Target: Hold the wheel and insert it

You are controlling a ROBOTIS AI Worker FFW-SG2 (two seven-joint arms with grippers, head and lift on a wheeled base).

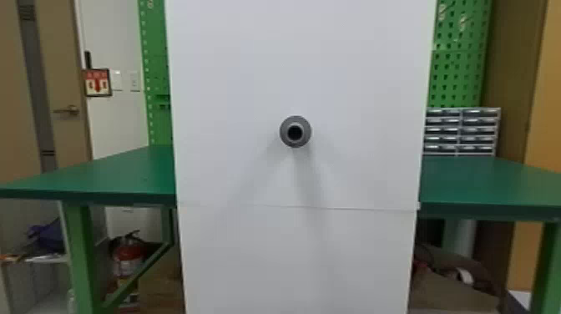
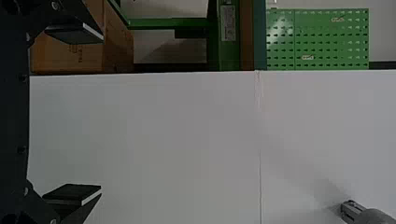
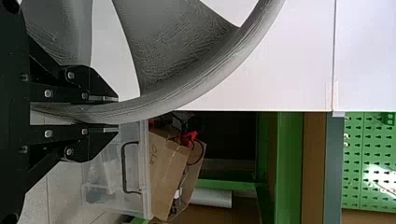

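1. Grey wheel (image 3: 210,70), near right, off the axle stub: probably best carried level and slowly, face square to the white panel, without letting the weight twist the grip.
2. Right end effector (image 3: 116,115), near right: nearly closed, pinching the rim (image 3: 144,107) between both flat fingers. Steady pressure needed, given the off-centre hold and the likely tendency to swing.
3. Left end effector (image 2: 101,114), near left: spread wide, holding nothing; perhaps useful for steadying the opposite side.
4. Axle stub (image 1: 295,142), farther off, jutting from the middle of the white panel (image 1: 233,104): line up centre to centre first, then push straight on, backing off if jammed.
5. Green desk (image 1: 125,171), far, behind the panel, to left and right.
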